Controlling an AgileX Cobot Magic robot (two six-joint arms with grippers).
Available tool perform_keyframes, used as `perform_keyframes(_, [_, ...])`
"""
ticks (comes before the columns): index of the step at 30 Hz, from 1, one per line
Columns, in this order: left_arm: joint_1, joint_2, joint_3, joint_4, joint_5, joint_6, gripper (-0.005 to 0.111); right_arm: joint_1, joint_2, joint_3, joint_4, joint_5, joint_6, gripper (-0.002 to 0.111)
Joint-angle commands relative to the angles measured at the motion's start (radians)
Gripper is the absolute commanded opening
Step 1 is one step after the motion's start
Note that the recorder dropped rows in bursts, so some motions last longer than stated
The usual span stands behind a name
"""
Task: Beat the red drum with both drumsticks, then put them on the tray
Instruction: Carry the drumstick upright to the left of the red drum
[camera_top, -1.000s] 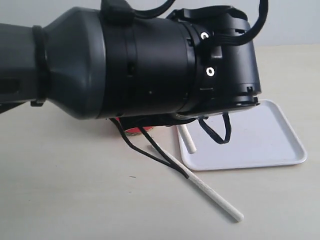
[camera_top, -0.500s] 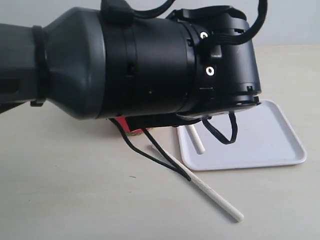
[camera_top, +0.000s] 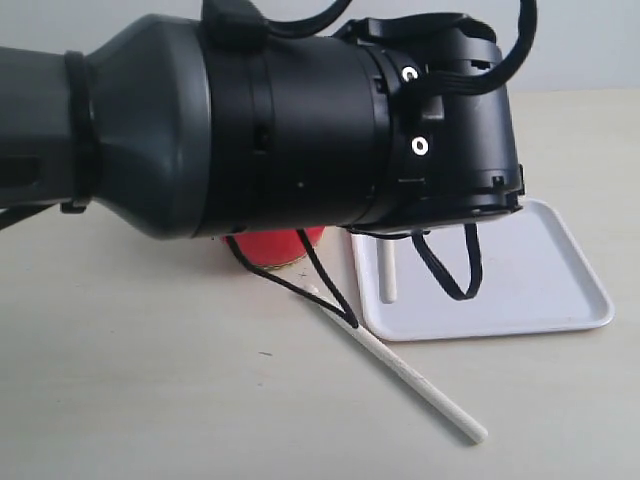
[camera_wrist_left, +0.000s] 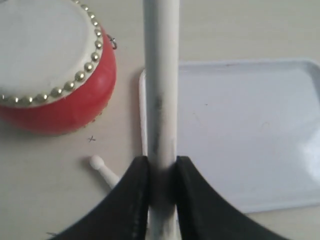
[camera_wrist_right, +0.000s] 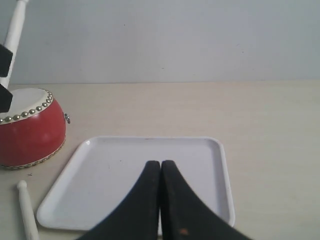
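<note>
Pale bench (camera_top: 150, 400) below, left hand (camera_wrist_left: 160, 170) pinches one drumstick (camera_wrist_left: 160, 75) over the tray (camera_wrist_left: 240, 130), seemingly for a handover, right hand (camera_wrist_right: 160, 200) shut and empty, second stick (camera_top: 420, 385) lying beside the tray.

The pale beige table (camera_top: 150, 390) carries the red drum (camera_wrist_left: 50, 75), the white tray (camera_wrist_left: 240, 135) just beside it, and one loose drumstick (camera_top: 420, 390) lying beneath the left gripper (camera_wrist_left: 161, 165).
</note>
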Motion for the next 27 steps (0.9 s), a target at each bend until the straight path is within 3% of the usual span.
perform_keyframes(1, [0.0, -0.003, 0.002, 0.02, -0.013, 0.25, 0.0, -0.002, -0.005, 0.004, 0.001, -0.006, -0.009, 0.0])
perform_keyframes(13, [0.0, -0.003, 0.002, 0.012, -0.111, 0.888, 0.0, -0.002, -0.005, 0.004, 0.001, -0.006, -0.009, 0.0])
perform_keyframes(24, [0.0, -0.003, 0.002, 0.071, -0.193, 0.926, 0.0, -0.002, -0.005, 0.004, 0.001, -0.006, -0.009, 0.0])
perform_keyframes(27, [0.011, -0.008, 0.002, -0.046, -0.275, 0.999, 0.0, -0.002, -0.005, 0.004, 0.001, -0.006, -0.009, 0.0])
